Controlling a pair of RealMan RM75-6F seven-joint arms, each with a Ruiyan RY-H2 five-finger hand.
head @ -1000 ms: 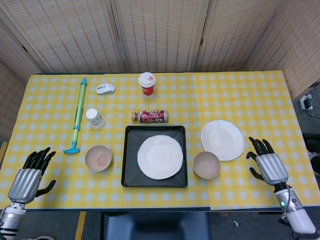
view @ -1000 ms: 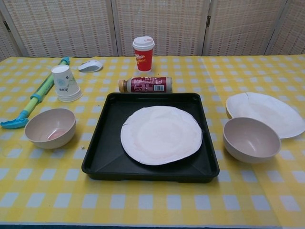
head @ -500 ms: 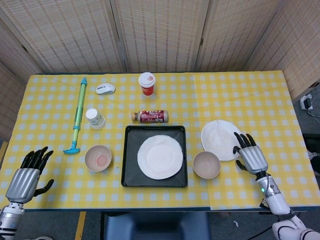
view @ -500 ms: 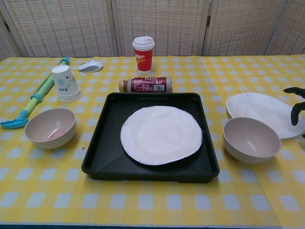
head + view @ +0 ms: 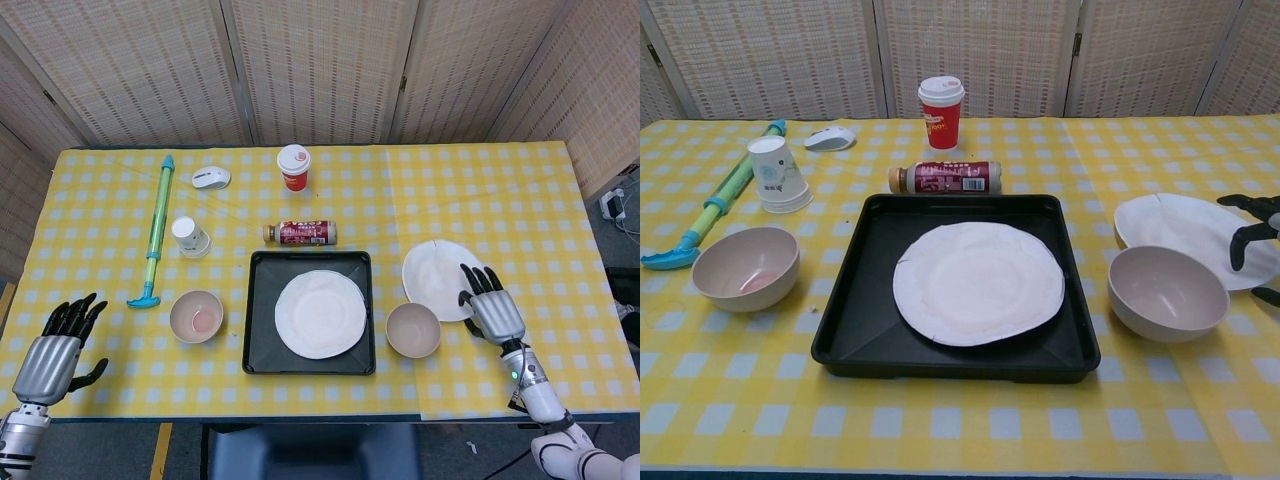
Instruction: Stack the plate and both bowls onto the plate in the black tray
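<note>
Over loose plate [image 5: 440, 279], right hand [image 5: 492, 310] fingers apart, empty; thin rim may slip, nudging bowl [image 5: 413, 329].

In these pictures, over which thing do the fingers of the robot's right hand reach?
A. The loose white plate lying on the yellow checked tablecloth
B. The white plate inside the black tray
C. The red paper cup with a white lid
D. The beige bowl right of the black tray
A: in the head view the right hand has its dark fingers spread over the right edge of the loose white plate, apart from the beige bowl.
</note>
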